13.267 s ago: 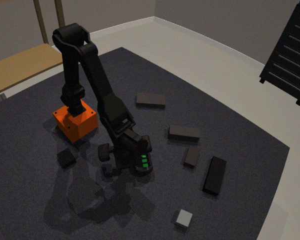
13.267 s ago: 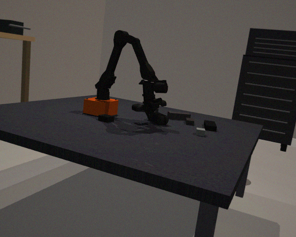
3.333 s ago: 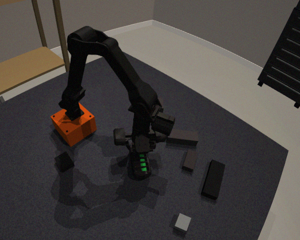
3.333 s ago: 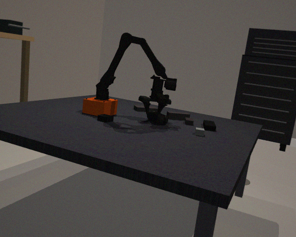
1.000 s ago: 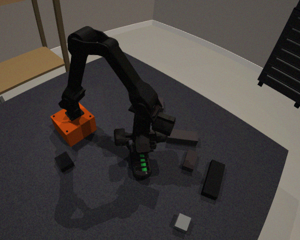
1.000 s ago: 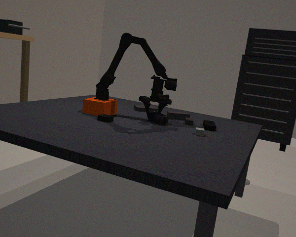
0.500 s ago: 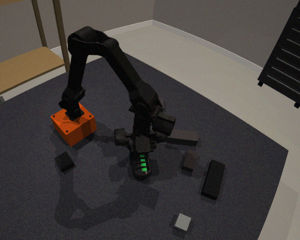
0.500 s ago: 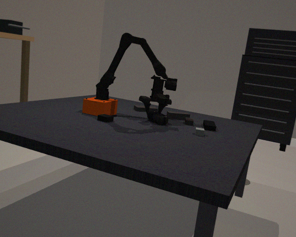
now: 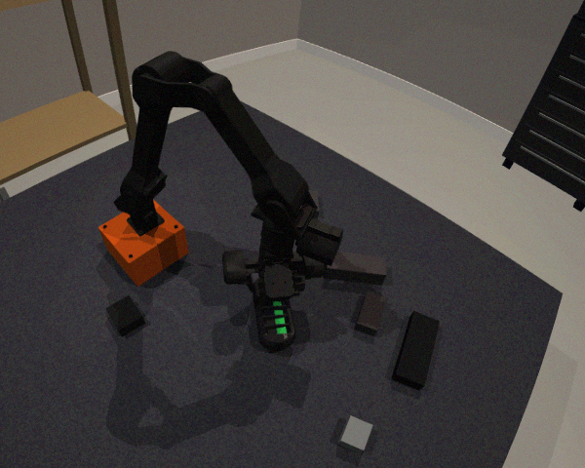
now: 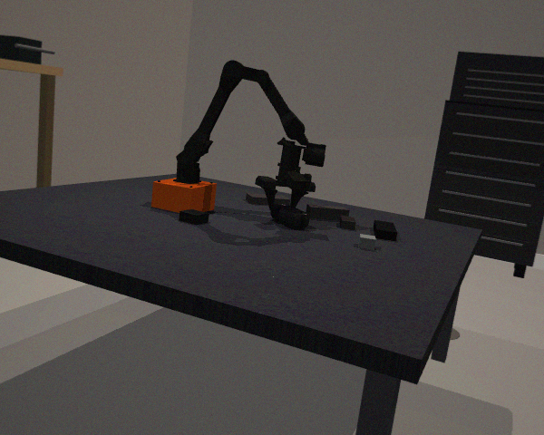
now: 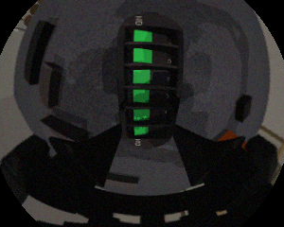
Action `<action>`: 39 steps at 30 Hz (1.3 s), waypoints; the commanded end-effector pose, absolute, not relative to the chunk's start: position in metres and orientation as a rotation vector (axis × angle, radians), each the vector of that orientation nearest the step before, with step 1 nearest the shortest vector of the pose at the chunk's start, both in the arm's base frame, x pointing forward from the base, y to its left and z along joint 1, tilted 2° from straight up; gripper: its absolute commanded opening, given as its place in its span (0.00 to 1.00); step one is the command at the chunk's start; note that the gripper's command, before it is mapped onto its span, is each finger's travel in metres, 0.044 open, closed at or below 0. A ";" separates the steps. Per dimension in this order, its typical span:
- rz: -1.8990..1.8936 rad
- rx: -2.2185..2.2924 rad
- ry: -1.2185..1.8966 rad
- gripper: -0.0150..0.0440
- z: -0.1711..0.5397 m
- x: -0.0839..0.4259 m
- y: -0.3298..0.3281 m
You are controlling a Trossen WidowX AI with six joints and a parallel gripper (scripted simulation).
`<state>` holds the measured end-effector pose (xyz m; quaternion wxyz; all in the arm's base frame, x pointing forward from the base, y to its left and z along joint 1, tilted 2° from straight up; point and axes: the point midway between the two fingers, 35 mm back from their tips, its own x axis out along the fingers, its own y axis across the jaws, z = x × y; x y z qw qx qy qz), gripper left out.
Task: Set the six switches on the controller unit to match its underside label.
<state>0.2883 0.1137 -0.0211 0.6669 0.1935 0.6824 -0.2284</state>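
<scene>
The dark grey controller unit is upright under my gripper, switches facing up, at or very close to the bench. My gripper points down and is shut on the unit, one finger along each long side near one end. In the wrist view six rockers run in a column with green halves on the left and dark halves on the right. The far greens look brighter than the near ones; I cannot tell surely which ends are pressed. The underside label is hidden, and the numbers are too faint to read.
A black block lies near the orange arm base. Brown blocks and a long black block lie to the right. A pale block lies toward the front right.
</scene>
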 end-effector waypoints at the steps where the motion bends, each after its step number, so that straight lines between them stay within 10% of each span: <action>1: -0.514 0.438 1.538 0.79 -0.021 0.289 0.114; 6: -0.492 0.457 1.511 1.00 0.027 0.287 0.114; 16: -0.491 0.458 1.510 1.00 0.030 0.287 0.114; 33: -0.491 0.456 1.508 0.25 0.110 0.286 0.115; 39: -0.491 0.456 1.508 0.25 0.110 0.286 0.115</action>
